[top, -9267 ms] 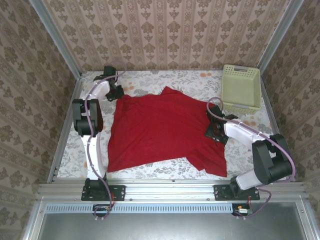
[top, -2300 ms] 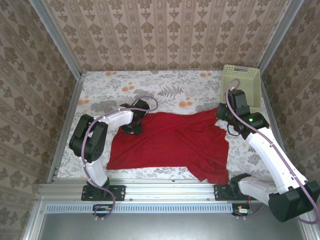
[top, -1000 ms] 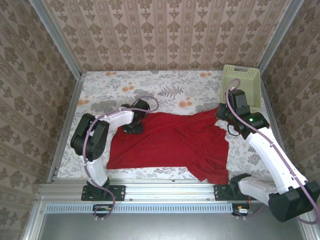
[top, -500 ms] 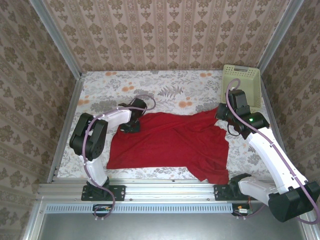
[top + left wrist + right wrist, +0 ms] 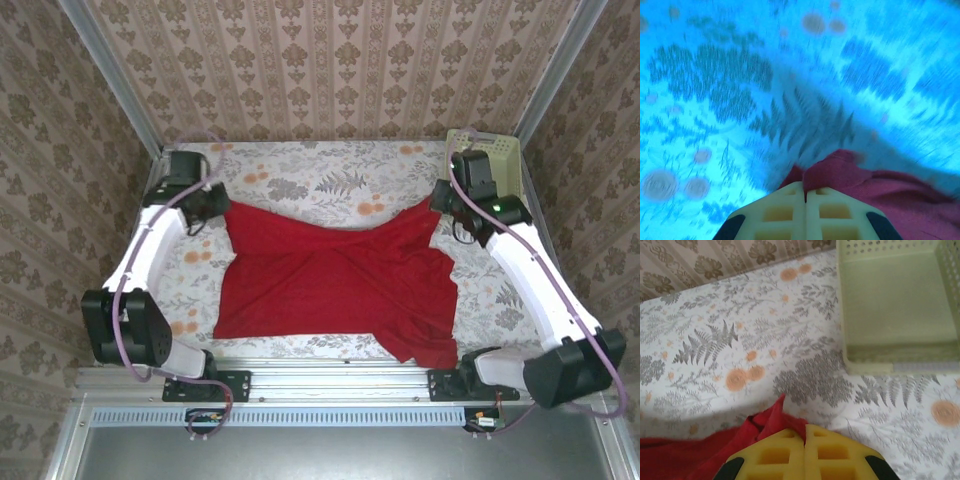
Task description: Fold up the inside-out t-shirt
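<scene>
On the floral counter (image 5: 330,175), the inside-out t-shirt (image 5: 330,285) is spread wide between the two arms, its far right corner near the pale basket (image 5: 870,365) but apart from it. The left fingers (image 5: 782,212) are pressed fully together, with a fold of red cloth pinched at their tips; from overhead, that grip is placed at the shirt's far left corner. The right fingers (image 5: 777,455) are likewise closed tight, and a peak of red cloth is caught between them at the far right corner. Between the two grips the far edge is drawn out, dipping at the middle, while the near part lies on the counter and a loose flap trails toward the near right.

The step in hand is judged to be the spreading and straightening of the garment ahead of the first fold; no neat fold can be made out. For the next move, both corners would need to be carried together at an even pace, with the pull matched on each side so that neither corner slips free. The rumpled near right flap would also need to be smoothed before a clean crease could be laid.
</scene>
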Tool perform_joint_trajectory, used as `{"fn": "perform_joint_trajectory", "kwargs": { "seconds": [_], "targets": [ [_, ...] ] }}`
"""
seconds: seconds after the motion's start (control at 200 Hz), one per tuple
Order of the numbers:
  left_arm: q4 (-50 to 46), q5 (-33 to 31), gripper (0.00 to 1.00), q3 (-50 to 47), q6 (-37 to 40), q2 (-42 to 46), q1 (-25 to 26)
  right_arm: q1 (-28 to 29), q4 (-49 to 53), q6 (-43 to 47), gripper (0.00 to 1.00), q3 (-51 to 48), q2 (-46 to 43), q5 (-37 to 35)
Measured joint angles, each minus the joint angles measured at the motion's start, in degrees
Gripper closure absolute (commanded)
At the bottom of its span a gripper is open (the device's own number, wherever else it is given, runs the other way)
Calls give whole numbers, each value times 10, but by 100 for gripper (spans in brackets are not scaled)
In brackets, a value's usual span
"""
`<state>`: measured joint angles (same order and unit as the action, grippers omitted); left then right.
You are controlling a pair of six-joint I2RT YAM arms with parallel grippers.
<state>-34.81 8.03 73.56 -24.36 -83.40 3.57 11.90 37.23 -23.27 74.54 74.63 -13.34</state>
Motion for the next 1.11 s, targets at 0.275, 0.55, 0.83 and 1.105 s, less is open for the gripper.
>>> {"fn": "perform_joint_trajectory", "kwargs": {
  "seconds": [0.275,0.55,0.83,1.105],
  "targets": [
    [67,133,100,29,-49,-88,-71,-28,-33,28,100,123,136,-12],
    [146,201,100,73,-92,-186,-83,-47,-60,54,100,246,261,-14],
    [80,199,91,309,-74,-363,-76,-49,-76,80,100,348,380,-15],
    [-34,141,58,416,-18,-495,-58,-49,-77,94,100,398,464,-7]
  ]
}}
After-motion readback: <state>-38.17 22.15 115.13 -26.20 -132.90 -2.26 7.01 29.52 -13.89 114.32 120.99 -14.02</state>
